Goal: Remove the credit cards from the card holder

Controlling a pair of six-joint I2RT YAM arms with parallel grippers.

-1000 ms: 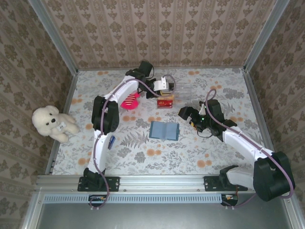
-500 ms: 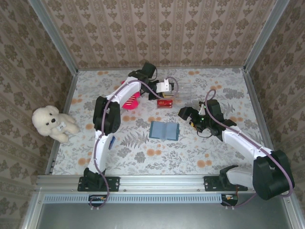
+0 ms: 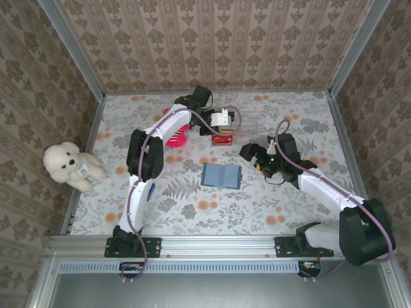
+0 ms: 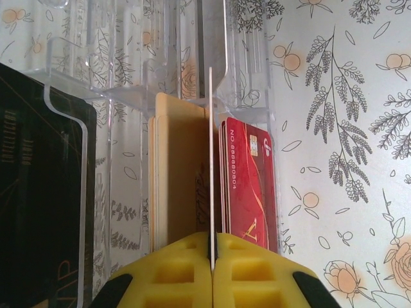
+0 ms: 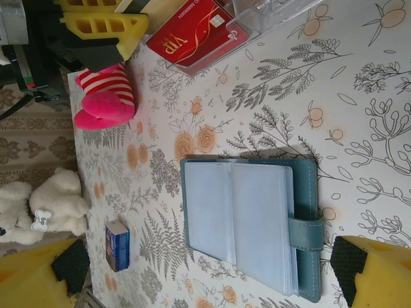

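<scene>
The card holder lies open on the flowered table, teal-blue with pale plastic sleeves and a strap tab at its right end. My right gripper hovers just right of it in the top view, open, with nothing between its yellow fingertips. My left gripper is at the clear tray, shut on a thin credit card seen edge-on. Red credit cards and orange-gold ones stand in the tray slots on either side of it.
A black card stands in the tray's left slot. A pink striped toy lies left of the tray, a small blue box left of the holder, and a white plush dog at the left wall. Patterned walls close in the table.
My left gripper has shifted slightly right and toward me over the tray, still gripping the card. The right arm and the card holder have not moved.
</scene>
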